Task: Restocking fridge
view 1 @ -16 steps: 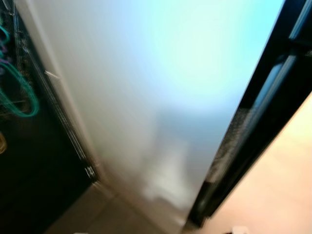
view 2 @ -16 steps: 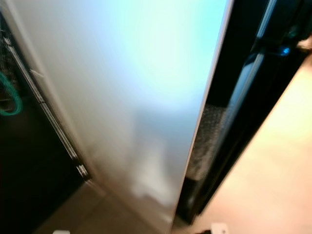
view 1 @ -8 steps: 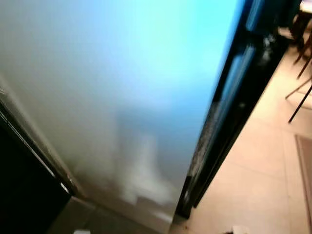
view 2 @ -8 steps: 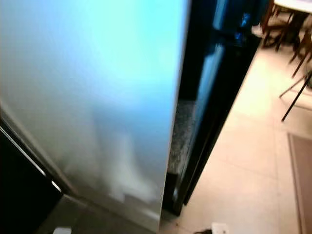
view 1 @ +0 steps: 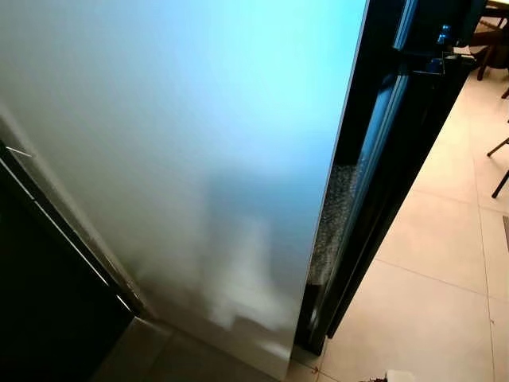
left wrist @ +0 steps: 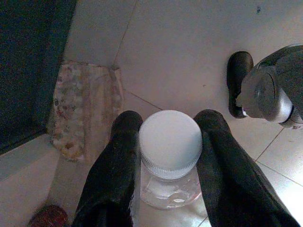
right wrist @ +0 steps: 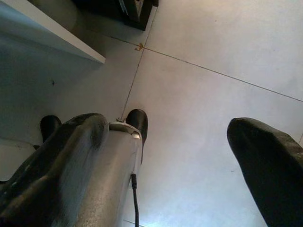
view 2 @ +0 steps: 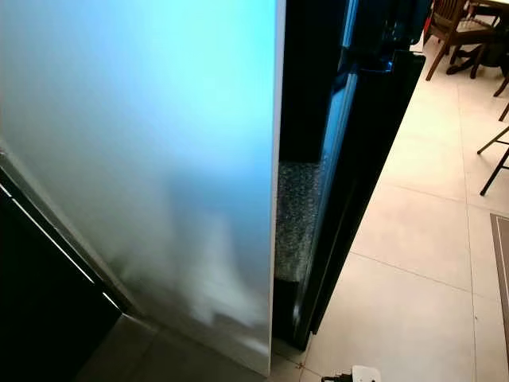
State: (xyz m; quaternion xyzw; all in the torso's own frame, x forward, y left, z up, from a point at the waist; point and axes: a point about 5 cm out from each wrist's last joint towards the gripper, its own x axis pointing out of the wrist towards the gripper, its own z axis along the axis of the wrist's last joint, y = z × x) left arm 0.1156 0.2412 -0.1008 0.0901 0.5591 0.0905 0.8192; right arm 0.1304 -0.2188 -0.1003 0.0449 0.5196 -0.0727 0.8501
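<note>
While the robot faces the fridge door [view 2: 143, 159], its left gripper [left wrist: 165, 156] clamps a capped jar [left wrist: 170, 156] low over the floor [left wrist: 189, 42], ready for shelving; the right gripper [right wrist: 184, 156] hangs spread, empty.

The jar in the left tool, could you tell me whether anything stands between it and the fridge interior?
Yes. The left tool holds the jar low over the floor, and the white fridge door faces the robot broadside.

You're facing the fridge door [view 1: 175, 159], a pale, glossy panel swung open, its dark interior edge just beside it. Your left gripper [left wrist: 166, 142] clamps a clear jar [left wrist: 169, 182] with a white ribbed lid [left wrist: 170, 143].
</note>
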